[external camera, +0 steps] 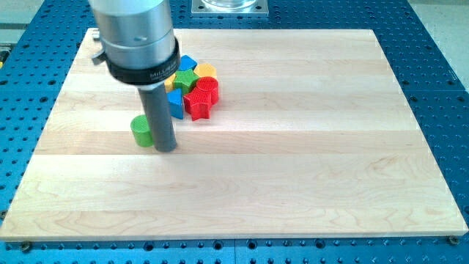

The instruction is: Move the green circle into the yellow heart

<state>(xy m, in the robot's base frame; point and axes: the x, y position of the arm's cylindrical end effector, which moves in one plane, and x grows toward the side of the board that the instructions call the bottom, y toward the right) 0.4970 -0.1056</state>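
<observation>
Wood: the pale wooden desk (293,147) carried everything, with a blue perforated surface (440,88) around its edges.
My tip: the lower end of my dark rod, my tip (165,149), rested on the desk in the view's left half, below the silver housing (135,37).
Fingers: I had none, only the bare rod, so there was nothing to clench or release.
Green circle: the green circle (141,131) sat at the view's left of my tip, right against the rod; I could not tell whether they truly touched.
Cluster: the other blocks huddled together toward the view's top, up and to the right of my tip, near but apart from the green circle.
Yellow block: a yellow block (206,71) lay at the cluster's upper right; its shape was too hidden to make out.
Red star: a red star (201,98) sat at the cluster's lower right.
Green star: a green star (185,80) lay in the middle.
Blue blocks: one blue block (187,62) at the top, another blue piece (176,105) by the rod.
</observation>
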